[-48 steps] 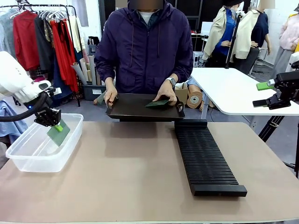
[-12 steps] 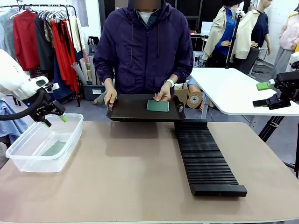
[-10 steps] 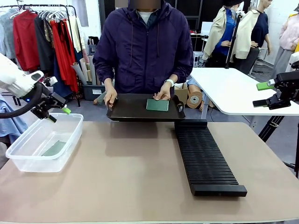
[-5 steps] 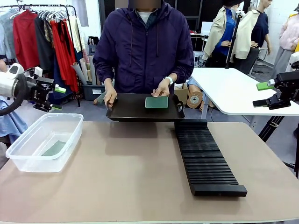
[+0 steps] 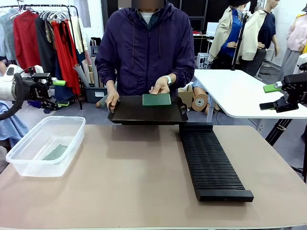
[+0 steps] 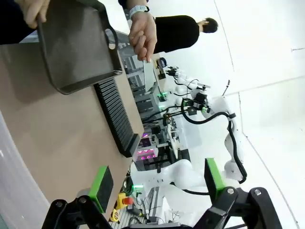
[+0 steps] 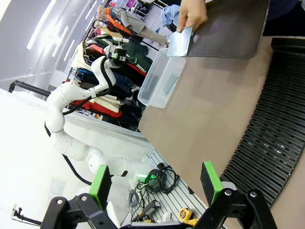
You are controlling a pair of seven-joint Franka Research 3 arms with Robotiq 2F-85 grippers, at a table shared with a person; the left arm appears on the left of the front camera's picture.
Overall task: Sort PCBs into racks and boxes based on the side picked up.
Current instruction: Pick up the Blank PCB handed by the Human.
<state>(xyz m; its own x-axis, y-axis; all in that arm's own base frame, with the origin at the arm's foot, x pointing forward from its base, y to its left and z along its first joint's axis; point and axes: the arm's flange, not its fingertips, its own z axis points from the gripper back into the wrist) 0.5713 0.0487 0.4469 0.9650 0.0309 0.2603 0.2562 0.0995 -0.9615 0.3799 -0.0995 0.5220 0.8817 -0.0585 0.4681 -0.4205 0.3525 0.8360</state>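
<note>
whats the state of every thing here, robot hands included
robot's left hand: open, empty
robot's right hand: open, empty
clear plastic tub: upright, one board inside
green circuit board in the tub: lying flat
black rimmed tray: held by a person's hand
second green circuit board: gripped by the person's other hand over the tray
long black ribbed rack: flat on the table, slots empty

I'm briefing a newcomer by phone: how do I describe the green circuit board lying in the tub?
Find the wide tan table, then the clear plastic rectangular tub at its left end. A thin flat green circuit board lies on the tub's floor. The other green board is held in the person's hand above the black tray across the table.
</note>
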